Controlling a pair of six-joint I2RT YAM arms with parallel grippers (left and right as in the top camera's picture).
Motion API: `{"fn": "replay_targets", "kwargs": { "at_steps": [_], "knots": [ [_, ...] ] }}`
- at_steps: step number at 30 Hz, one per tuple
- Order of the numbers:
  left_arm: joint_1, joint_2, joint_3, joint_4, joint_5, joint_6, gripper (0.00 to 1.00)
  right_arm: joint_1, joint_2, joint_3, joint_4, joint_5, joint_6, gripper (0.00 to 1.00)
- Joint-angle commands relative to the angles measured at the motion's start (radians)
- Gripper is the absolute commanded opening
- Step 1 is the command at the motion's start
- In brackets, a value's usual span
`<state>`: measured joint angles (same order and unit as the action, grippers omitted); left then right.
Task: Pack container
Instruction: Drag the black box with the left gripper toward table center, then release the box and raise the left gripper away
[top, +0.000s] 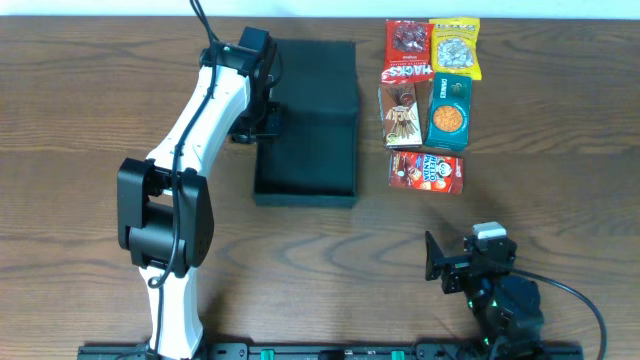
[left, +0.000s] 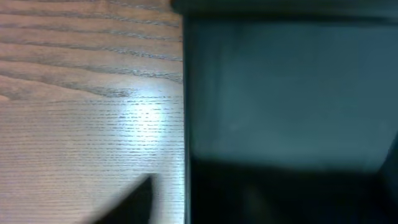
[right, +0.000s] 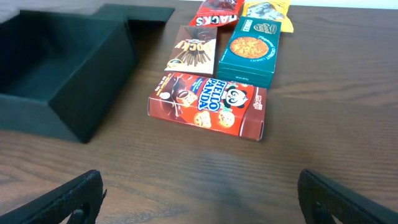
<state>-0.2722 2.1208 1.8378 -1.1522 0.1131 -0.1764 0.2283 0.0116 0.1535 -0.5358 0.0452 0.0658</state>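
The container (top: 305, 140) is a dark green-black box lying open at the table's middle, its flap lid (top: 318, 70) folded back on the far side. My left gripper (top: 264, 120) is at the box's left wall. In the left wrist view one dark finger shows over the wood just left of the wall (left: 185, 124); the other finger is lost in the dark interior. The jaws (left: 199, 202) look open, with wood visible between finger and wall. My right gripper (top: 440, 265) is open and empty, low over the table at the front right (right: 202, 199). The container (right: 68, 68) shows at its upper left.
Right of the box lie snacks: a red packet (top: 408, 52), a yellow packet (top: 455, 45), a Pocky box (top: 402, 113), a teal box (top: 449, 110) and a red Hello Panda box (top: 426, 171), nearest my right gripper (right: 208, 104).
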Motion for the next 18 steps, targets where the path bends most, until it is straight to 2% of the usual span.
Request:
{"fn": "replay_targets", "kwargs": {
  "at_steps": [1,3,7,14,18],
  "knots": [
    [0.002,0.004,0.008,-0.005,0.011,-0.015,0.85,-0.005,-0.006,-0.009,-0.002,0.011,-0.015,0.99],
    [0.002,0.004,0.008,-0.002,0.011,-0.016,0.94,-0.005,-0.006,-0.009,-0.003,0.010,-0.015,0.99],
    [0.002,0.004,0.009,0.006,0.037,-0.058,0.92,-0.005,-0.006,-0.009,-0.003,0.011,-0.015,0.99],
    [0.003,0.004,0.008,0.011,0.056,-0.086,0.54,-0.005,-0.006,-0.009,-0.003,0.011,-0.015,0.99],
    [0.003,0.006,-0.028,0.043,0.003,-0.085,0.44,-0.005,-0.006,-0.009,-0.003,0.011,-0.015,0.99]
  ]
}}
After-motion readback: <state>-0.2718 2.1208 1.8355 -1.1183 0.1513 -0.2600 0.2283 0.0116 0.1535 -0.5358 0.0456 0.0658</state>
